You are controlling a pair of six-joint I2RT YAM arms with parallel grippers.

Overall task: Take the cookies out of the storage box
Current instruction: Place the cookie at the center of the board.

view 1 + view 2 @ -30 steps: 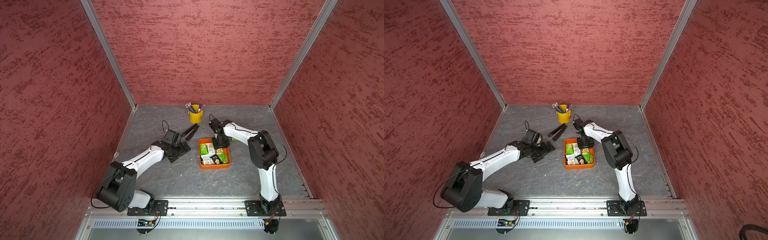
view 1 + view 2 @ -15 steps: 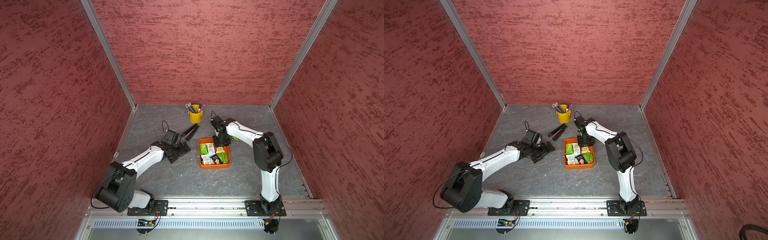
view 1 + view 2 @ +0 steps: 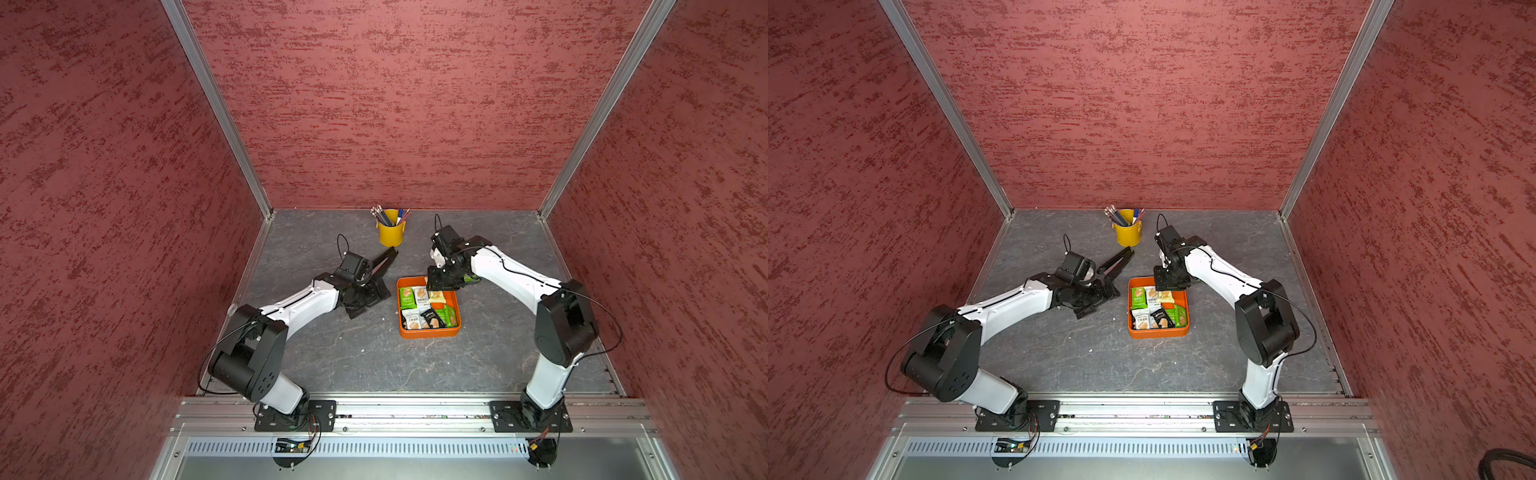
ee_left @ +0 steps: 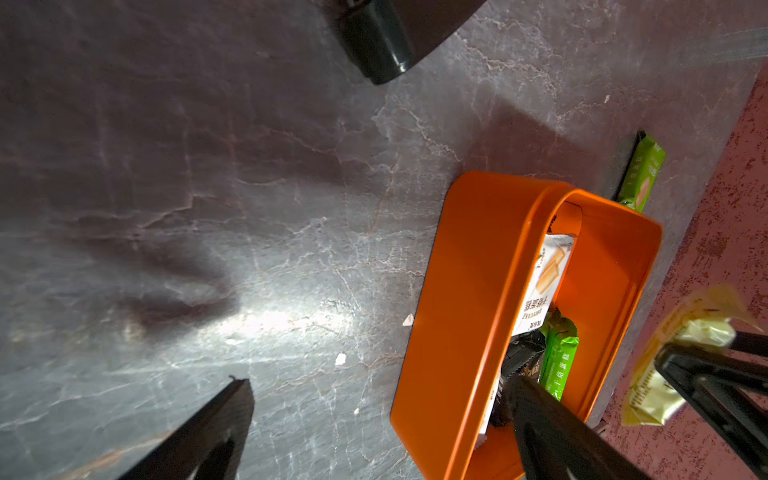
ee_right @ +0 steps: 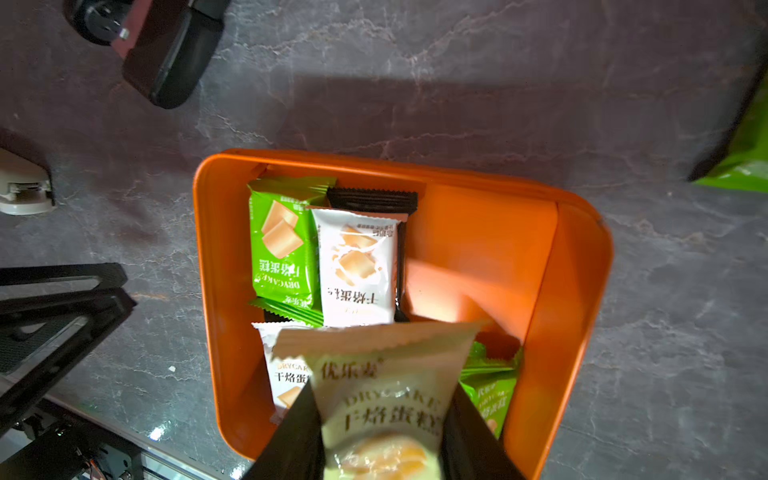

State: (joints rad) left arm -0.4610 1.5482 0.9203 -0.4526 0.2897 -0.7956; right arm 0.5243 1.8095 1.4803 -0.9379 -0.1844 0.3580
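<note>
grey tabletop (image 3: 332,353), cream packet (image 5: 376,370) in right tool (image 5: 383,399)

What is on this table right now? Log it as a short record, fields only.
right gripper: shut on cream packet, held above the storage box
left gripper: open, holds nothing, low over the table beside the box
in box: green packet, white packet, black packet, others partly hidden
out of box: loose green packet on the table
other items: yellow pen bucket, black folded tool
</note>
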